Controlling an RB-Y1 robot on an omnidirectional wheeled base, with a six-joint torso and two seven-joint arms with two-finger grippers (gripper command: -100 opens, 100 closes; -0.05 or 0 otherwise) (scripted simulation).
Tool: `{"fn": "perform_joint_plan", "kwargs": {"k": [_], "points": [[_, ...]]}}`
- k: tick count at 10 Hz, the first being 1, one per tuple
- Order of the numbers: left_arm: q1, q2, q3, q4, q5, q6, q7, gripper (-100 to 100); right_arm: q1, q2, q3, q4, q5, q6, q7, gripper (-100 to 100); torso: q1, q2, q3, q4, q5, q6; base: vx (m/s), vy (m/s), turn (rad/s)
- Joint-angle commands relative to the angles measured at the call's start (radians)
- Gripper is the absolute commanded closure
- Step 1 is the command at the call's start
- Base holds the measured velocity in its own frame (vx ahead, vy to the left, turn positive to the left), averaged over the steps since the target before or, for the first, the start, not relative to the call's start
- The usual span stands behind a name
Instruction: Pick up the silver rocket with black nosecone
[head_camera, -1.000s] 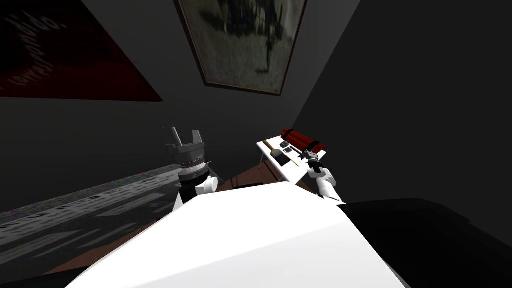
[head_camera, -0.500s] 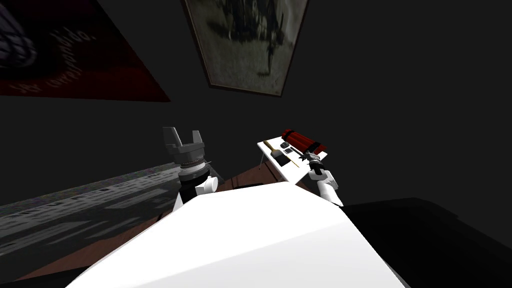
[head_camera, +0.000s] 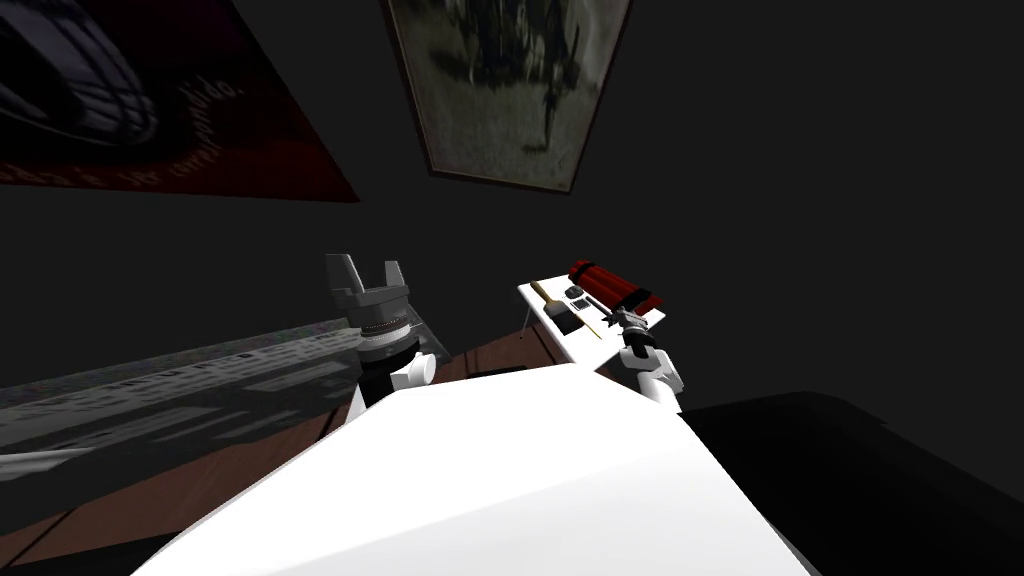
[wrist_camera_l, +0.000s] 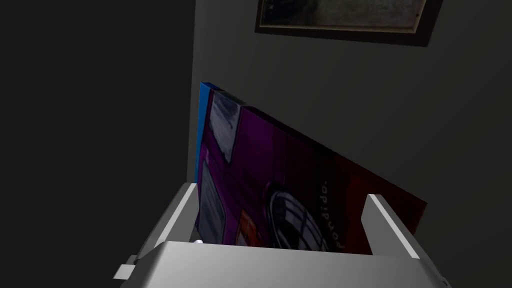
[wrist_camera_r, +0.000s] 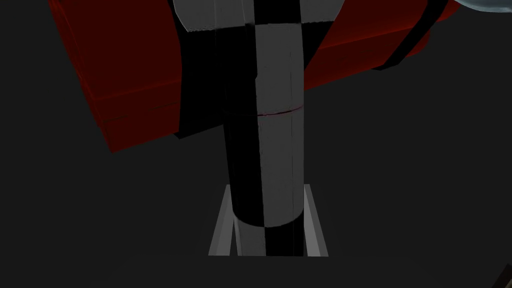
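The rocket (wrist_camera_r: 280, 150) stands between my right jaws, which are clamped on its sides near one end. It is a round tube striped lengthwise in silver-grey and black, with a thin seam round its middle. Its far end widens and then runs off the edge of the right wrist view, so I cannot tell whether that end is the nosecone or the tail. I also cannot tell whether the rocket rests on the bench or hangs clear of it.

Just behind the rocket lies a red bundle (wrist_camera_r: 130, 75) bound with black bands, partly hidden by the tube and cut off at the edge.

In the head view my right jaws are over the right part of a white bench (head_camera: 585, 345), just beside the bundle. The rocket is too small to make out there. Further left on the bench lies a brush (head_camera: 565, 315) with a tan handle and a black head. Near it are two small dark things (head_camera: 576, 294) that I cannot name.

The floor (head_camera: 500, 355) under the bench is reddish brown, with a grey speckled stretch (head_camera: 220, 375) to the left. The walls are dark grey and dim. A framed picture (head_camera: 505, 90) hangs above the bench, its subject blurred. A dark red poster (head_camera: 170, 110) is cut off at the corner, its pale lettering unreadable.

My left jaws are held up well apart from the bench, on its left, and stand apart with nothing between them.
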Motion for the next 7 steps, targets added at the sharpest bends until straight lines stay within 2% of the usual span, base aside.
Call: {"fn": "perform_joint_plan", "kwargs": {"k": [1, 2, 3, 4, 5, 6, 7], "points": [[0.0, 0.0, 0.0, 0.0, 0.0, 0.0, 0.0, 0, 0.05, 0.04, -0.037, -0.05, 0.022, 0.039, -0.009, 100, 0.0, 0.0, 0.0, 0.0, 0.0, 0.0, -0.045, -0.037, 0.213], [0.0, 0.0, 0.0, 0.0, 0.0, 0.0, 0.0, 0, 0.051, 0.04, -0.037, -0.095, 0.022, 0.039, -0.009, 100, 0.0, 0.001, 0.0, 0.0, -0.001, 0.0, -0.036, -0.04, 0.106], [0.0, 0.0, 0.0, 0.0, 0.0, 0.0, 0.0, 0, 0.051, 0.04, -0.037, -0.103, 0.022, 0.039, -0.009, 100, -0.001, 0.001, 0.001, 0.0, 0.0, 0.001, -0.011, -0.026, -0.024], [0.0, 0.0, 0.0, 0.0, 0.0, 0.0, 0.0, 0, 0.098, 0.079, -0.069, -0.143, 0.042, 0.074, -0.017, 100, 0.0, 0.0, 0.0, 0.0, 0.001, 0.001, -0.026, -0.035, 0.234], [0.0, 0.0, 0.0, 0.0, 0.0, 0.0, 0.0, 0, 0.098, 0.079, -0.069, -0.181, 0.042, 0.074, -0.017, 100, 0.0, 0.0, 0.0, 0.0, 0.0, -0.001, -0.029, -0.038, 0.109], [0.0, 0.0, 0.0, 0.0, 0.0, 0.0, 0.0, 0, 0.094, 0.075, -0.059, -0.168, 0.039, 0.08, -0.019, 100, 0.0, 0.0, 0.0, 0.0, 0.001, 0.0, -0.01, -0.016, -0.001], [0.0, 0.0, 0.0, 0.0, 0.0, 0.0, 0.0, 0, 0.094, 0.076, -0.061, -0.171, 0.04, 0.081, -0.019, 0, 0.001, -0.001, -0.001, 0.0, 0.001, 0.0, 0.0, 0.0, 0.0]]}}
